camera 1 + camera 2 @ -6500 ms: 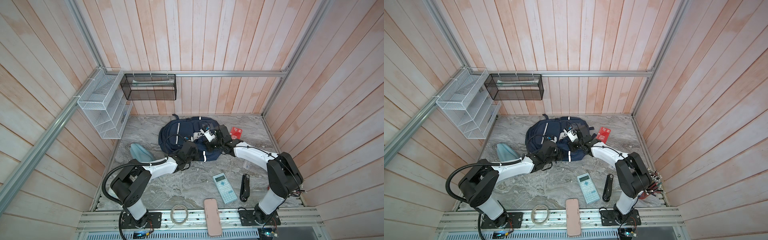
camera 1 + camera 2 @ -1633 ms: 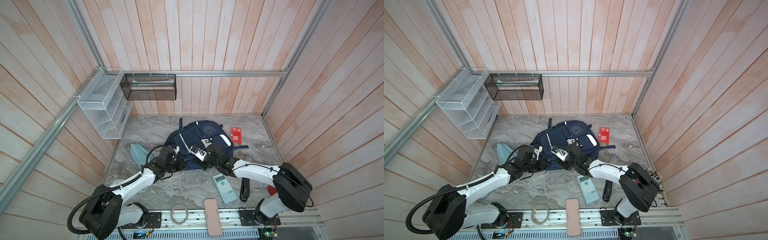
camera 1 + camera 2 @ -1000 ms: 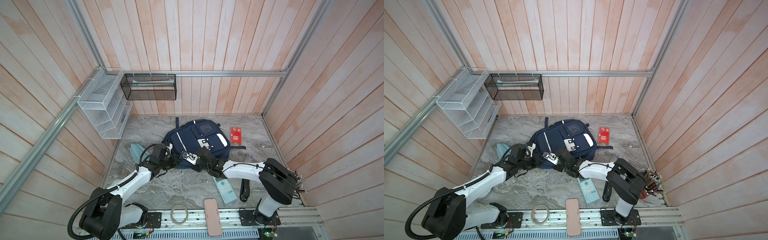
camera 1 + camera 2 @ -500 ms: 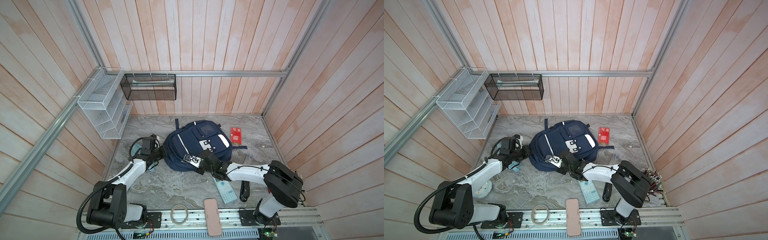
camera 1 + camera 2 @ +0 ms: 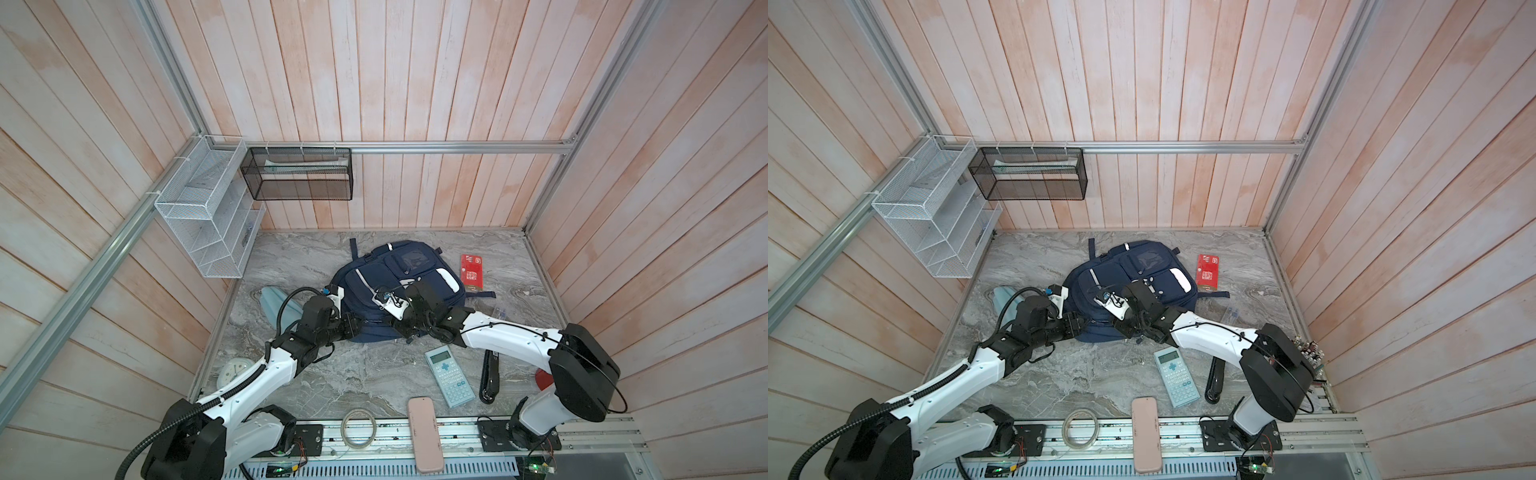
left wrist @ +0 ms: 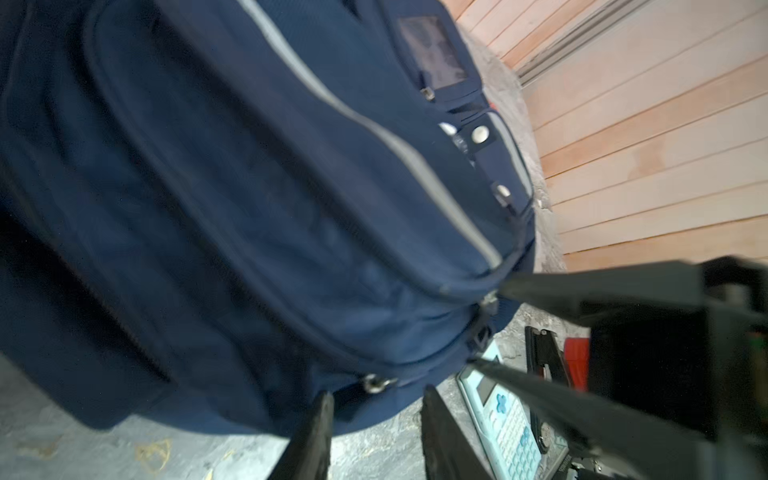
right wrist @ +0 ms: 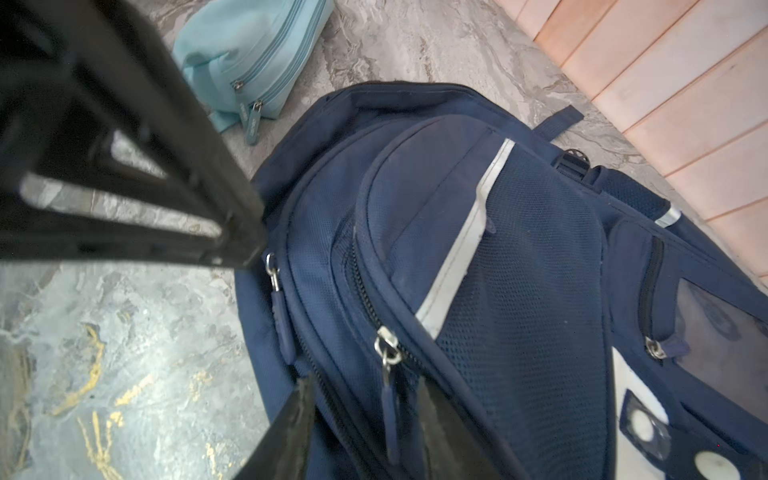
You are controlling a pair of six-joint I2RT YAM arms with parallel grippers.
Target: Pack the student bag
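Both part-open, left gripper (image 6: pixel 376 395) empty at zipped student bag (image 7: pixel 519 270), right gripper (image 7: pixel 365 384) straddling its zipper pull (image 7: pixel 390 419)

Bare tabletop (image 5: pixel 353 374) lies open between the student bag (image 5: pixel 399 282) and calculator (image 5: pixel 449 376).

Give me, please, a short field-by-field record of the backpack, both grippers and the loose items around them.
Backpack: lying front up on the table
Left gripper: open, at the backpack's near edge, holding nothing
Right gripper: open, a zip pull between its jaws, not gripped
Unpacked items: calculator, stapler, pink case, tape roll, red booklet, blue pouch, clock
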